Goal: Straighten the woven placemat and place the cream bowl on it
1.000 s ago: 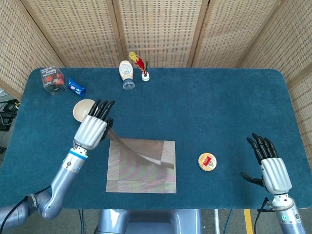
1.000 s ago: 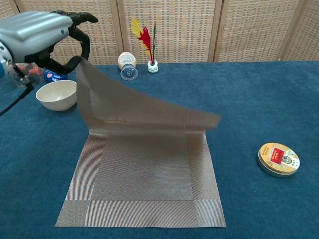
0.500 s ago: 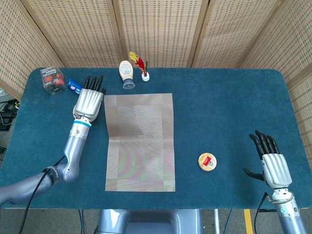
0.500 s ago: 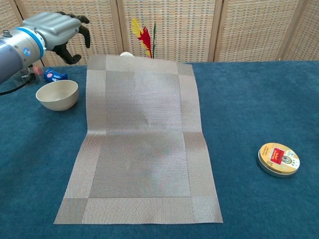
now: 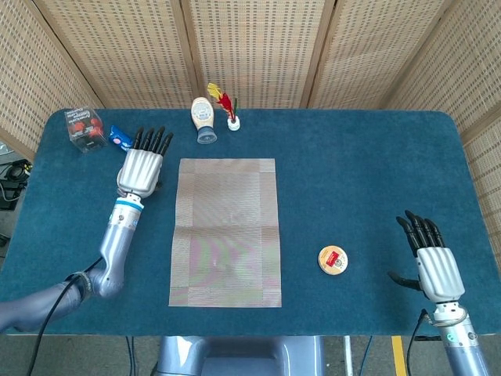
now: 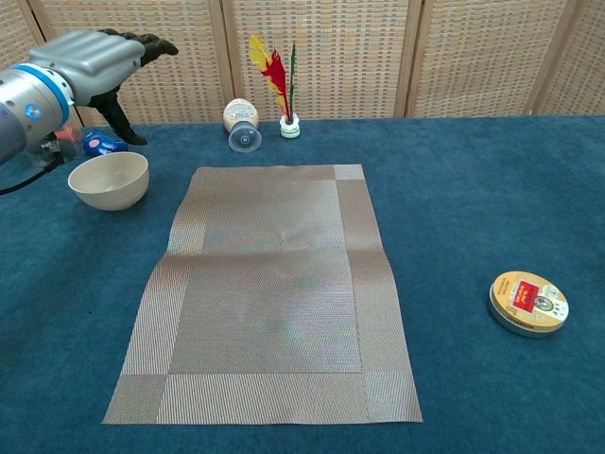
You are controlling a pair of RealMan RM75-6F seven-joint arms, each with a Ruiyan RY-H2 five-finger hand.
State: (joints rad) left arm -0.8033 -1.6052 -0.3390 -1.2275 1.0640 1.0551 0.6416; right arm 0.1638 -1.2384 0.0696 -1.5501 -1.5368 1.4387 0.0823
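The woven placemat [image 6: 269, 293] lay unfolded and flat on the blue table [image 6: 492, 189], a faint crease across its middle, so the straightening looked done and the step in hand was judged to be the end of laying out the mat. The cream bowl [image 6: 109, 179] sat just off the mat's far left corner, hidden under the hand in the head view. To move it well afterwards, the left hand [image 6: 99, 57] ought to drop over the rim, pinch one wall, lift clear and set it down mid-mat without dragging the weave. That hand hovered above the bowl, fingers extended, holding nothing. The right hand [image 5: 435, 262] waited near the table's front right edge, fingers spread, empty.
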